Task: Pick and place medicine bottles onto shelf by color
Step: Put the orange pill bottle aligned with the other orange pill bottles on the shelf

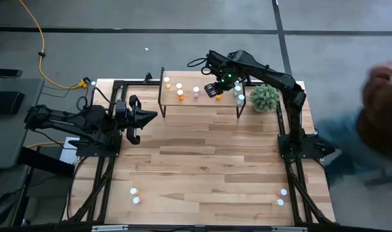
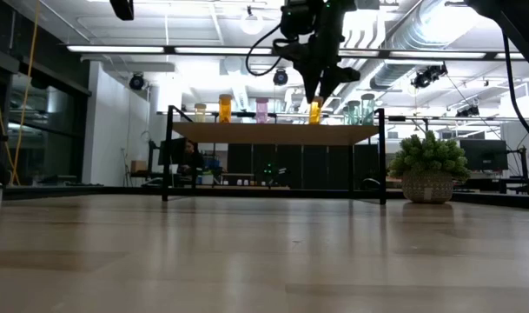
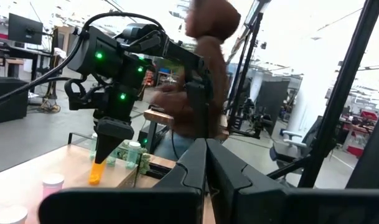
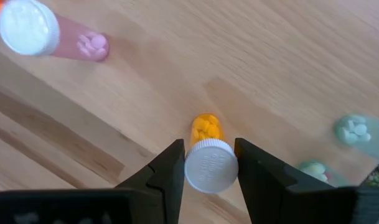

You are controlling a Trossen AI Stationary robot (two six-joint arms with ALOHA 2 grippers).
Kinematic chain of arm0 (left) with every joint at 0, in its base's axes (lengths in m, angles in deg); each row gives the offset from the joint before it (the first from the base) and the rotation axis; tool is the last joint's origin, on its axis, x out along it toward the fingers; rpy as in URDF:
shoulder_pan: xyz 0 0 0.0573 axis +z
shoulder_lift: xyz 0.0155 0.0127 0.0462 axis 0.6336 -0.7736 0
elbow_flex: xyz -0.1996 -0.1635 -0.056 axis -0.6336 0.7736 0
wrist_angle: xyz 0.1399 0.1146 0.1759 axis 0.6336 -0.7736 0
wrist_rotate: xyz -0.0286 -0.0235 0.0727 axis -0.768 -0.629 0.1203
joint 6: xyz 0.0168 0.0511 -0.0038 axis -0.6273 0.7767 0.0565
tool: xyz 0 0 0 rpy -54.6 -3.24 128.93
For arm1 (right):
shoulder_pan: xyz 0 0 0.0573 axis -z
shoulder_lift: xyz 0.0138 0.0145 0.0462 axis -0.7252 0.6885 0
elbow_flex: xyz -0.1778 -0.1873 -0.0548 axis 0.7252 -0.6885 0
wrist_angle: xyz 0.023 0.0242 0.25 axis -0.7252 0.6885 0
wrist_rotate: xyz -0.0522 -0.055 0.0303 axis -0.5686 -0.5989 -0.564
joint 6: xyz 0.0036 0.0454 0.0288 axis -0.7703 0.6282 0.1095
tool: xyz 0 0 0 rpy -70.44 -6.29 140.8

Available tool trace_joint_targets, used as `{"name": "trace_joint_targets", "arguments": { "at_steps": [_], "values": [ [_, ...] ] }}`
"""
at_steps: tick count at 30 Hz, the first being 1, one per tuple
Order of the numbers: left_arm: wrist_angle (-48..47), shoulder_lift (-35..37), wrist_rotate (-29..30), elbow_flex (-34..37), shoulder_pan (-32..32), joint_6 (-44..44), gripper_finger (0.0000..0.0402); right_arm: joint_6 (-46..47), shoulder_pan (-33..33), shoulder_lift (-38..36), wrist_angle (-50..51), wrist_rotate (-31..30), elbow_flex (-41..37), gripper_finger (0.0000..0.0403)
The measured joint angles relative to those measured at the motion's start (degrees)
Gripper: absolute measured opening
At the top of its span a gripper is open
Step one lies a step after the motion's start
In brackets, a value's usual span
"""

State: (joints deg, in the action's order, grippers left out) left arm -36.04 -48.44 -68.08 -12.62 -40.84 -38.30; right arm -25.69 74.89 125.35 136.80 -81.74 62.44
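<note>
The shelf (image 1: 199, 103) stands at the table's far side. On its top stand a yellow bottle (image 1: 167, 82), an orange one (image 1: 180, 92), a pink one (image 1: 196, 92) and teal ones (image 1: 238, 95). My right gripper (image 4: 209, 163) points down over the shelf, shut on another orange bottle (image 2: 315, 110) between the pink and teal ones. My left gripper (image 1: 154, 116) hangs shut above the table's left side, touching nothing. My right gripper pinches the orange bottle's white cap (image 4: 211, 165) between its two fingers, one on each side. The fingers come from above, pointing down. The bottle hangs below them, slightly tilted (image 3: 97, 172), its base at the shelf top; whether it rests there I cannot tell.
A fuzzy green plant in a pot (image 1: 264, 98) stands just right of the shelf. Two loose bottles (image 1: 135, 196) lie near the table's front left, two more (image 1: 282, 196) near the front right. A person (image 1: 376, 109) is beyond the table's right edge.
</note>
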Motion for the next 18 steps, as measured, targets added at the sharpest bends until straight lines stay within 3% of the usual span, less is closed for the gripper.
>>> {"name": "trace_joint_targets", "arguments": {
  "at_steps": [18],
  "values": [
    [0.0,0.0,0.0,0.0,0.0,3.6,0.0,-1.4,0.0,0.0,-1.4,1.0,0.0,0.0139]
  ]
}}
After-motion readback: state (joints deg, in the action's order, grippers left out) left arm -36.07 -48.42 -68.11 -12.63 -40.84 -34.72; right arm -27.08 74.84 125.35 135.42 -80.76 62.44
